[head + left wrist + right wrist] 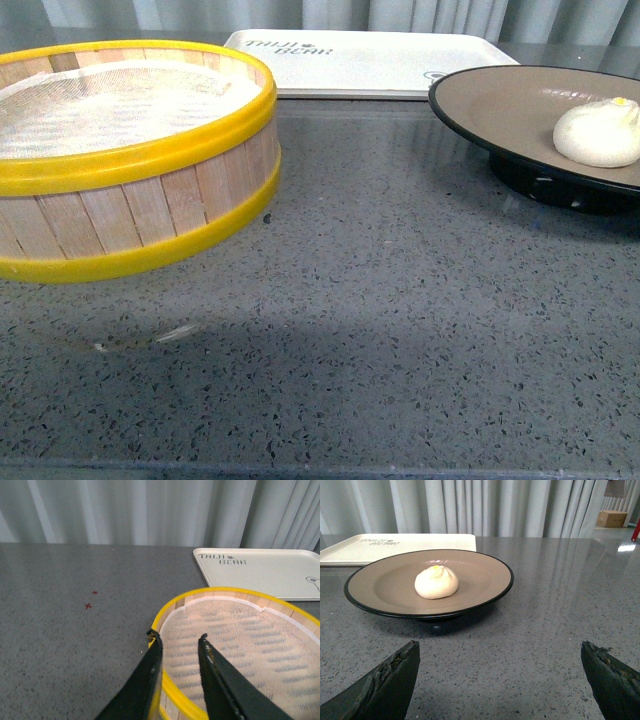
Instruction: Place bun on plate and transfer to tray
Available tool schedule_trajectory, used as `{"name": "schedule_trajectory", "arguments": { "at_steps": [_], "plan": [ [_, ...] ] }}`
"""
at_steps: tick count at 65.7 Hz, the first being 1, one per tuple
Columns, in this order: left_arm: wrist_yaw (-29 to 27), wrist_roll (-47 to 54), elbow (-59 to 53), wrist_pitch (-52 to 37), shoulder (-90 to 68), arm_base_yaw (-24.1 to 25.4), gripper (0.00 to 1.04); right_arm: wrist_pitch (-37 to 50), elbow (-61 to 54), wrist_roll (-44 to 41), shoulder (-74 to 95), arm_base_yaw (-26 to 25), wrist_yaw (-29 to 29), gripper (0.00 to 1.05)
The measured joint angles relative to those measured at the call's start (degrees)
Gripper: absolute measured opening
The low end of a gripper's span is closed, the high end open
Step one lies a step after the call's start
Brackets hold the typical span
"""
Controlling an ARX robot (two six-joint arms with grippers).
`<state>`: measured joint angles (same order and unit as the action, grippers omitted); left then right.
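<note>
Across the grey counter (380, 330) in the front view, a wooden steamer basket (130, 160) with yellow rims stands at the left. It is lined with white cloth and looks empty. A white tray (370, 60) lies at the back. The plate (500, 105) sits at the right on the counter, in front of the tray and not on it. The bun (598, 132) rests on the plate, toward its right side. Neither arm shows in this view.

From the left wrist view, the left gripper (178, 637) hangs over the near rim of the basket (240, 630). Its jaws are only narrowly apart, one finger outside the yellow rim and the other above the cloth. I cannot tell whether they pinch the rim. The tray (270, 572) lies beyond the basket with nothing on it.

From the right wrist view, the right gripper (499, 647) is low over the counter, facing the plate (375, 587). Its jaws are spread wide and hold nothing. The bun (436, 581) sits upright near the plate's middle, and a corner of the tray (395, 547) shows behind.

By my reading the first half is done, since the bun is on the plate. What is left is gripping the plate, carrying it level and setting it down on the tray.
</note>
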<state>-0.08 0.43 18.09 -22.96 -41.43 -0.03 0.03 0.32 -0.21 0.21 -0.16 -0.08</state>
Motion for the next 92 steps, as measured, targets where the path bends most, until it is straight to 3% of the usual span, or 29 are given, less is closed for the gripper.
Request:
{"name": "schedule_trajectory", "arguments": {
  "at_steps": [39, 92],
  "plan": [
    [0.04, -0.52, -12.74, 1.09, 14.03, 0.02, 0.04, 0.00, 0.00, 0.00, 0.00, 0.00, 0.02, 0.96],
    [0.07, -0.55, -16.61, 10.45, 29.09, 0.02, 0.04, 0.00, 0.00, 0.00, 0.00, 0.00, 0.02, 0.96]
  ]
}}
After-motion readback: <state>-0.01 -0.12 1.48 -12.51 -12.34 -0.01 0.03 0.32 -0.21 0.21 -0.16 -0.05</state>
